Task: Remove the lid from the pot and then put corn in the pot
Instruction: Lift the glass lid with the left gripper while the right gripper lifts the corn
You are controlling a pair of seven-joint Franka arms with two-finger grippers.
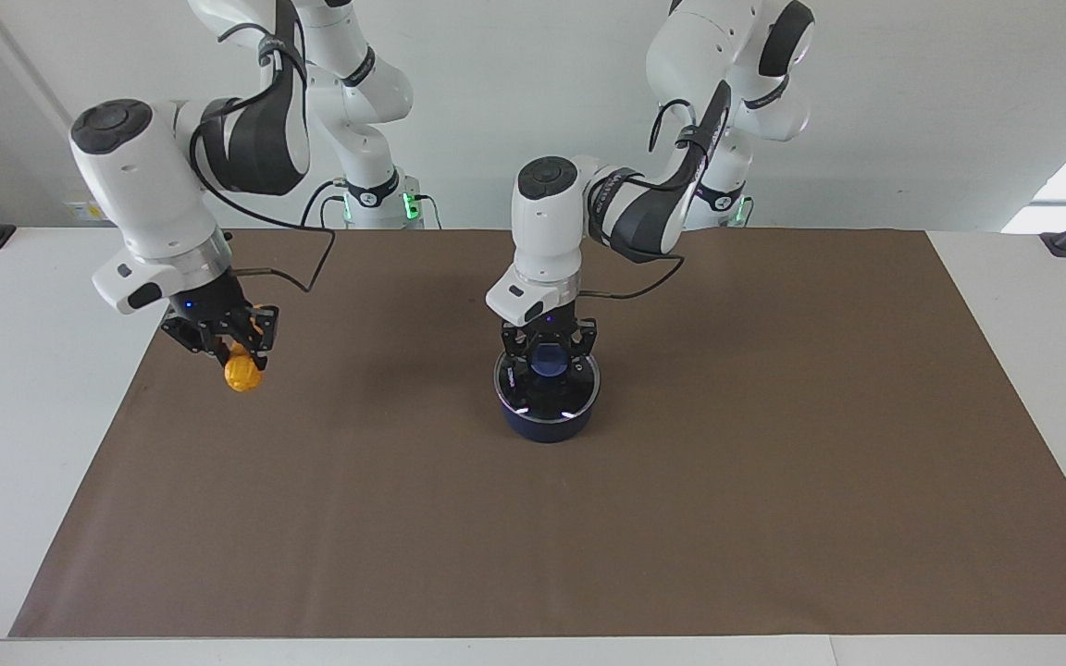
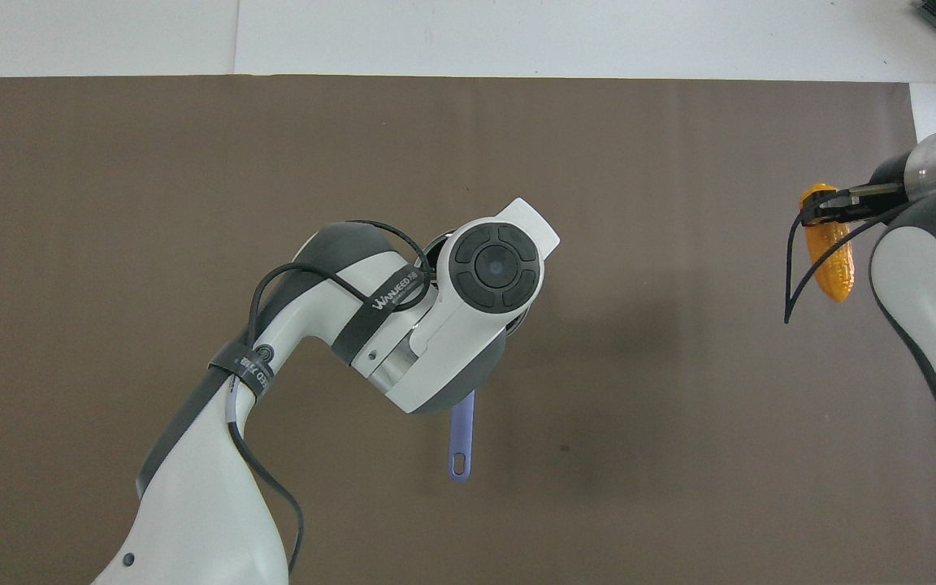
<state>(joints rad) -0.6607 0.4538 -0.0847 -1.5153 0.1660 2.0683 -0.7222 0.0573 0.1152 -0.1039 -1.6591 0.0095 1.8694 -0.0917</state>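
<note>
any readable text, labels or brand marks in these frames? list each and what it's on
"WANJEED" plus a few smaller characters too small to read: black cable strap on the left arm's forearm, overhead view.
White print, too blurred to read: second strap, lower on the same arm.
Small white mark, unreadable: left pincer, over the lid.
Nothing else legible.

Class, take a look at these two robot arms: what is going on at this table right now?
The right gripper holds the corn in the air, over the right arm's end of the brown mat. The left gripper is down at the blue knob of the lid, which sits on the pot at the middle of the mat. The pot's handle points toward the robots. So the corn is picked up, but the lid is not yet off.
</note>
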